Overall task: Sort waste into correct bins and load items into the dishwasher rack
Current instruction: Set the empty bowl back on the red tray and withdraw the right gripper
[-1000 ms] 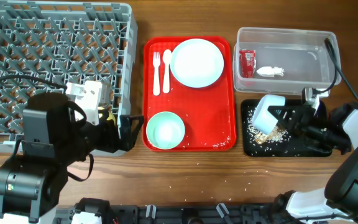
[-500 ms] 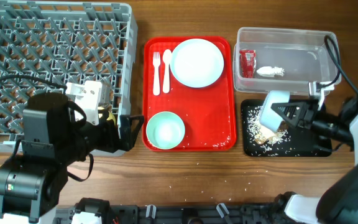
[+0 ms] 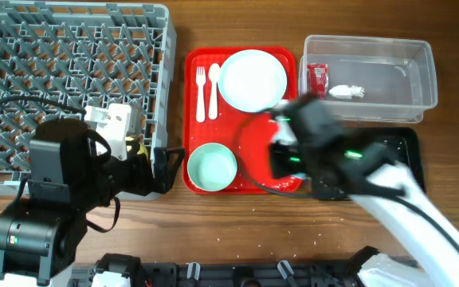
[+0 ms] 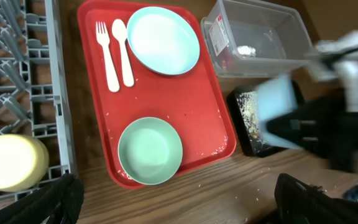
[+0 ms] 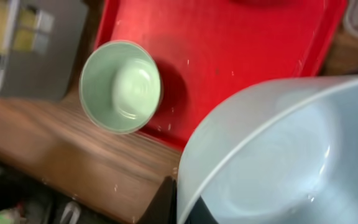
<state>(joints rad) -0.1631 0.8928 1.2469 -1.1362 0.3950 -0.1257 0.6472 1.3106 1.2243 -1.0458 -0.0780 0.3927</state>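
two robot arms work at a wooden table, with one red tray (image 3: pixel 245 135) in the middle.

on the red tray:
- one white plate (image 3: pixel 252 80) at the back
- one white fork (image 3: pixel 200 92) and one white spoon (image 3: pixel 213 88), side by side at the back left
- one green bowl (image 3: pixel 211 167) at the front left

left of the red tray sits one big grey rack (image 3: pixel 70 48). one yellow cup (image 4: pixel 11 163) stands in the rack's front corner, the one nearest the red tray.

right of the red tray, at the back, one clear tub (image 3: pixel 389 88) holds one red packet (image 3: pixel 316 80) and one white napkin scrap (image 3: pixel 346 92). right of the red tray, at the front, one black tray (image 4: pixel 257 146) holds a scatter of beige crumbs (image 4: pixel 249 115).

the right gripper (image 5: pixel 180 202) is clamped on the rim of one blue bowl (image 5: pixel 272 155), held in the air over the red tray's front right corner. this arm is blurred in the overhead view.

the left gripper (image 4: pixel 179 190) hangs by the red tray's front left corner. its fingers are spread wide and hold nothing.
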